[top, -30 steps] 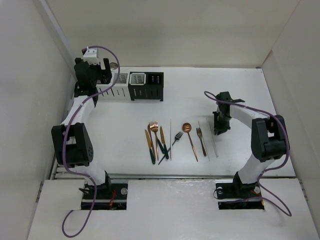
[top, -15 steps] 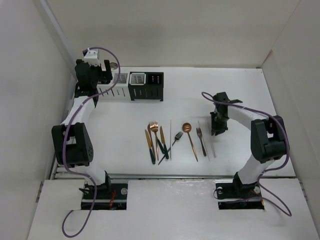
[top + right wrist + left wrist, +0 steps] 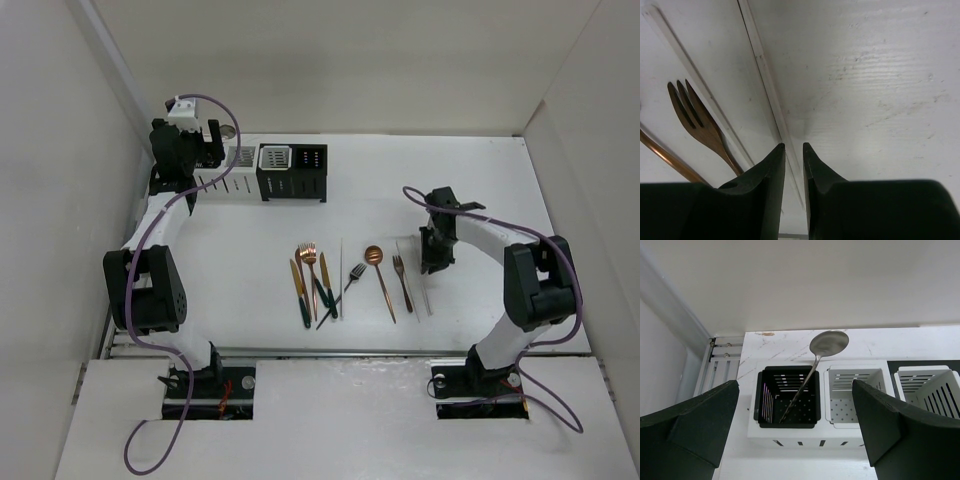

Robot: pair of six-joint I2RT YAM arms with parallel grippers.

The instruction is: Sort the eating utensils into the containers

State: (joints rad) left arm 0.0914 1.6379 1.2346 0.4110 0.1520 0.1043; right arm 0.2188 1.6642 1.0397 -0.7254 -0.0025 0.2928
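The left arm (image 3: 150,225) stretches far back along its own side, wrist nearly level, and the left jaws stand spread wide. The right arm (image 3: 490,235) bends inward with its wrist low, the right jaws drawn close with only a narrow gap.

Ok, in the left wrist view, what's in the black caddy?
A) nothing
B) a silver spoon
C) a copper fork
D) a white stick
B: a silver spoon leans in the black caddy, handle down inside it and bowl sticking up above the rim.
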